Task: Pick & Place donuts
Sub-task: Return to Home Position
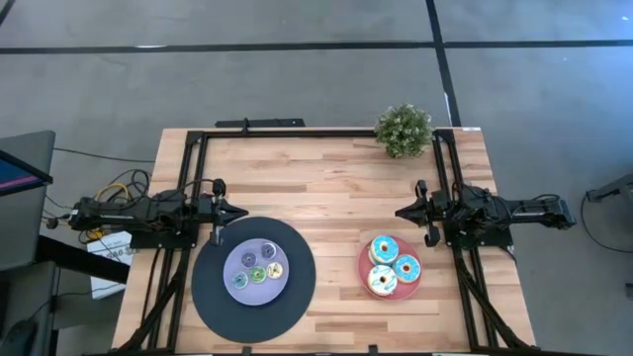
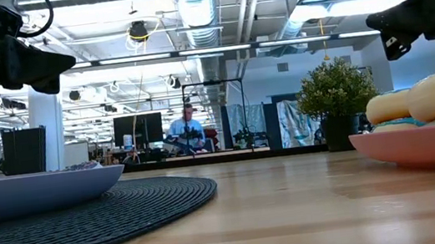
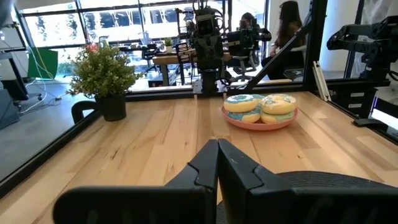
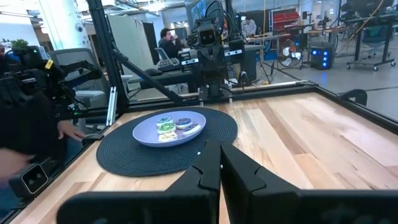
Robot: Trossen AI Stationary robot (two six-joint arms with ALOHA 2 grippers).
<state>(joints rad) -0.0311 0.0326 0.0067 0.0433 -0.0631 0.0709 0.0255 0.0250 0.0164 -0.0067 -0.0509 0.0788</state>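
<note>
More than three large iced donuts (image 1: 385, 249) (image 1: 406, 267) (image 1: 382, 282), blue and white with sprinkles, lie on a pink plate (image 1: 366, 269) at the table's right. The same donuts (image 3: 259, 107) show in the left wrist view. Several coin-sized donuts (image 1: 257, 273) (image 4: 171, 123) lie on a lavender plate (image 1: 233, 265) at the left. My left gripper (image 1: 243, 211) (image 3: 217, 152) hangs shut and level above the table beyond the lavender plate, with nothing in it. My right gripper (image 1: 399, 211) (image 4: 221, 155) hangs shut and level beyond the pink plate, also with nothing in it.
The lavender plate sits on a big black woven disc (image 1: 297, 297) (image 4: 124, 155). A potted plant (image 1: 404, 130) (image 3: 106, 78) stands at the far right corner. Bare wood lies between the two plates (image 1: 331, 227). People show in the room behind the table.
</note>
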